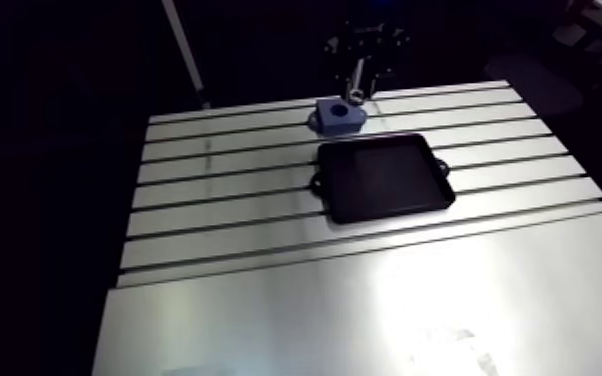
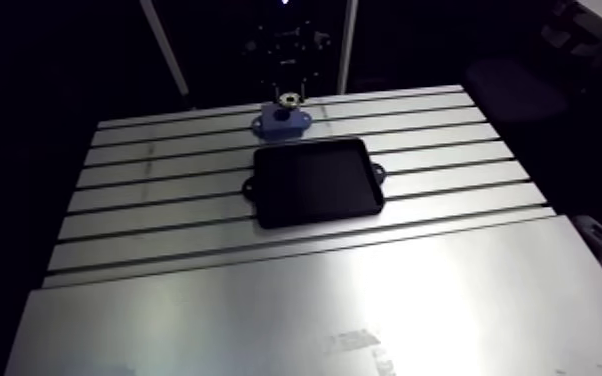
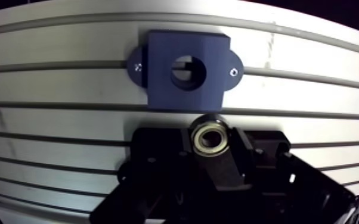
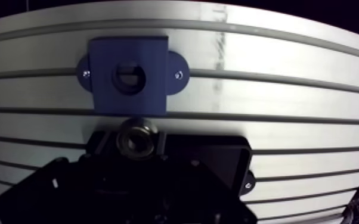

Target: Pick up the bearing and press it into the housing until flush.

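**Steel bearing clamped in the jaws, just short of the blue housing**

Steel-ringed and shiny, the bearing [image 3: 210, 137] sits between the two dark fingers [image 3: 235, 158] of the gripper [image 3: 210, 140]. The jaws are closed on it from either side, and its open face looks toward the wrist camera.

In the wrist view the bearing hangs just ahead of the gripper body, at the near edge of the blue housing [image 3: 158, 74]. It is not lined up with the round bore [image 3: 188, 72], which lies further ahead and a little to one side. Whether the bearing touches the housing's edge cannot be told.

The housing is a square block with a small ear on each side. It lies flat on the slotted aluminium table [image 1: 225, 200].

In the arm view the gripper comes down from above with the bearing close over the housing's far side. A black tray [image 1: 385, 178] lies on the table just beside the housing, on the side nearer that camera. In the wrist view it shows partly under the gripper.
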Motion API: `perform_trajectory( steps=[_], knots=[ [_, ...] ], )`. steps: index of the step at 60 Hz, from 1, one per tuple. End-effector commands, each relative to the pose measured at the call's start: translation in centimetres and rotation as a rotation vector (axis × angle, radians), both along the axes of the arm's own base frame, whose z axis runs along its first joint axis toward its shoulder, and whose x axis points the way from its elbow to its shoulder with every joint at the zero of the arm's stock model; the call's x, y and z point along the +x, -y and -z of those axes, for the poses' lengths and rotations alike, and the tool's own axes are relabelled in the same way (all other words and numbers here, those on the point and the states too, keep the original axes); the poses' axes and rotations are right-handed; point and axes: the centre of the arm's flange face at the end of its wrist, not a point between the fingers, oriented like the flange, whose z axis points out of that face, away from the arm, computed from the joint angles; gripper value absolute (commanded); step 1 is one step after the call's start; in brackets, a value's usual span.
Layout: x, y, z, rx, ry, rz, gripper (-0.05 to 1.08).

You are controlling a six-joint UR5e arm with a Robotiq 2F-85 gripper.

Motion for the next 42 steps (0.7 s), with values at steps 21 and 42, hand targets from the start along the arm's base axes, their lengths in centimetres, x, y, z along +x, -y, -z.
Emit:
perform_trajectory(
  steps=[21, 42],
  knots=[
    [-3.8, 1.7, 2.5, 0.002, 0.002, -0.018, 0.69],
    [-4.0, 1.6, 3.4, 0.005, 0.009, -0.012, 0.7]
  ],
)
